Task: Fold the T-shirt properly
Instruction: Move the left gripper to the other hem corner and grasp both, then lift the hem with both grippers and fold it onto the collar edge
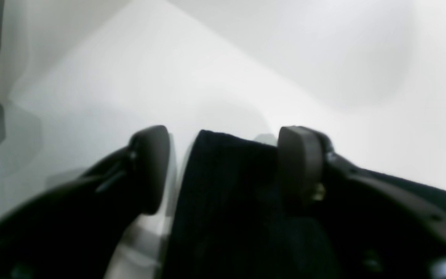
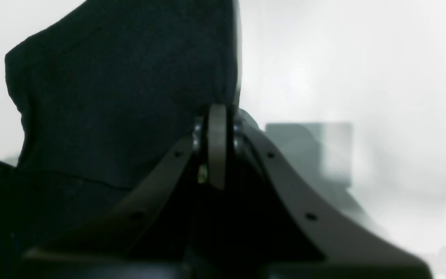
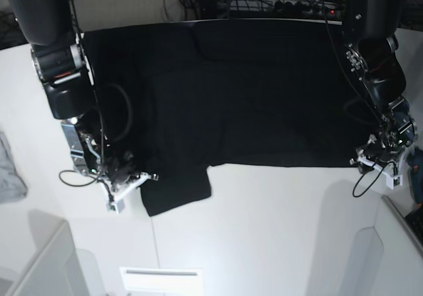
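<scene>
Right hand (image 2: 217, 128) (pads together) pinches T-shirt (image 2: 122, 89).

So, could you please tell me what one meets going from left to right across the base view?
Small grey cloth → right end effector → black T-shirt → left end effector.

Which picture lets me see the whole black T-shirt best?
The base view: the T-shirt lies spread across the table between both arms. The left wrist view shows only a fold of it between the left hand's open fingers. The right wrist view shows just a bunched piece pinched in the right hand.
</scene>
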